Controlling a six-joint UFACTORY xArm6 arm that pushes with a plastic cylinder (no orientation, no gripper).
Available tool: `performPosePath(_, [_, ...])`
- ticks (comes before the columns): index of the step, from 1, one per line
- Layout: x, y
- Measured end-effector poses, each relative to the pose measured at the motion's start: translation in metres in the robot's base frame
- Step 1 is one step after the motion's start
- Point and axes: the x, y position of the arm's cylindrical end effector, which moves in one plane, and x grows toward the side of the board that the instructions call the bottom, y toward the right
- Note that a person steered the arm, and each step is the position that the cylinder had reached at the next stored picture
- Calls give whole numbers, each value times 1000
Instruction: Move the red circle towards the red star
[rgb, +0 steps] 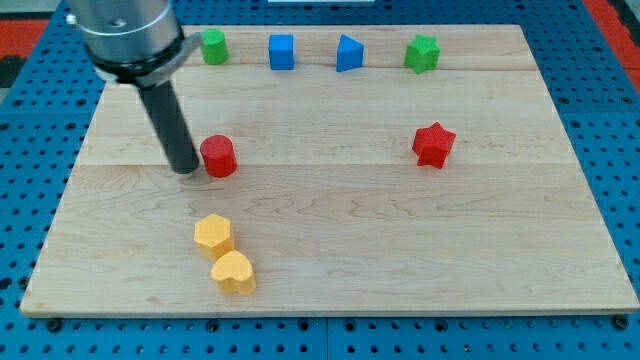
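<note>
The red circle (219, 156) is a short red cylinder at the view's left of centre on the wooden board. The red star (433, 145) lies far to its right, at about the same height in the view. My tip (186, 169) is the lower end of the dark rod, just left of the red circle, touching or nearly touching its left side.
A green circle (213, 46), a blue cube (282, 51), a blue triangle (348, 53) and a green star (422, 53) line the board's top edge. A yellow hexagon (213, 234) and a yellow heart (234, 271) lie below the red circle. The wooden board (500, 260) rests on a blue pegboard.
</note>
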Motion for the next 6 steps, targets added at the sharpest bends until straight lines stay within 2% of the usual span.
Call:
performPosePath(1, [0,61])
performPosePath(2, [0,62])
performPosePath(3, [-21,11])
performPosePath(4, [-32,31])
performPosePath(6, [-25,117])
